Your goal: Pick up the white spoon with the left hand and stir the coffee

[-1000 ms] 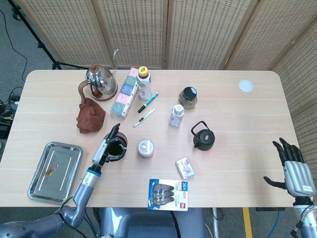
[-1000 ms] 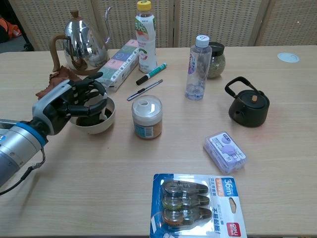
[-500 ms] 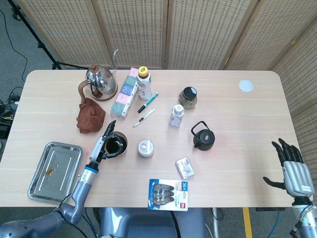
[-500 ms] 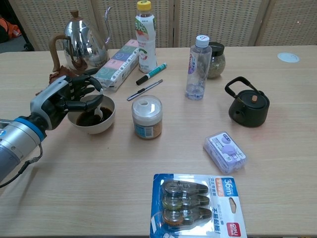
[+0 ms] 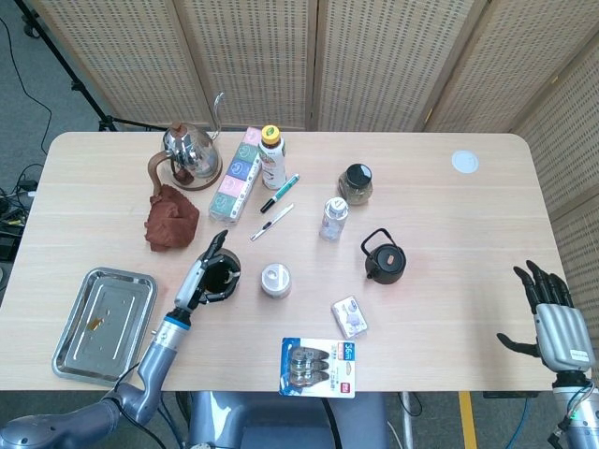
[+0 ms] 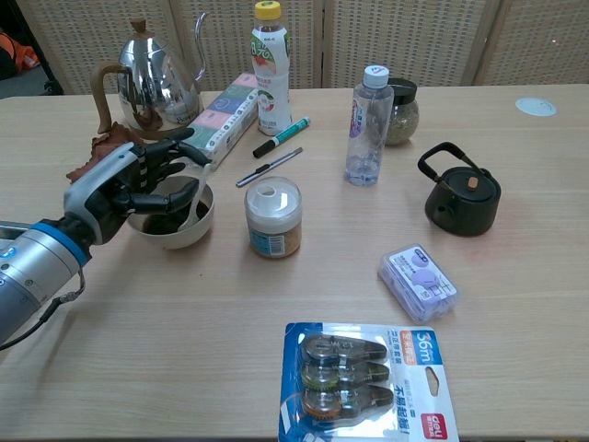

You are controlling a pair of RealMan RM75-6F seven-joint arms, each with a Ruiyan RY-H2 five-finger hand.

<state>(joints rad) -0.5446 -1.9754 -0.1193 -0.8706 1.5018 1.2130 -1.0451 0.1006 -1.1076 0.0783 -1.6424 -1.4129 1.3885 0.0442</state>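
Note:
A white cup (image 6: 184, 230) of dark coffee (image 6: 166, 219) stands at the front left of the table; the head view shows the same cup (image 5: 225, 273). My left hand (image 6: 124, 189) hangs over the cup's left rim and pinches the handle of the white spoon (image 6: 199, 191). The spoon leans with its bowl down in the coffee. From above, the left hand (image 5: 198, 279) covers the cup's left side. My right hand (image 5: 552, 318) hovers off the table's front right corner, fingers spread, holding nothing.
A lidded jar (image 6: 273, 218) stands just right of the cup. Behind are a steel kettle (image 6: 156, 78), brown cloth (image 5: 170, 218), tissue box (image 6: 221, 115), drink bottle (image 6: 271, 69), marker and pen. A metal tray (image 5: 103, 323) lies front left; a black teapot (image 6: 460, 198) stands to the right.
My left hand swung left over the cup, then back right, carrying the spoon round in the coffee. The right hand has barely moved.

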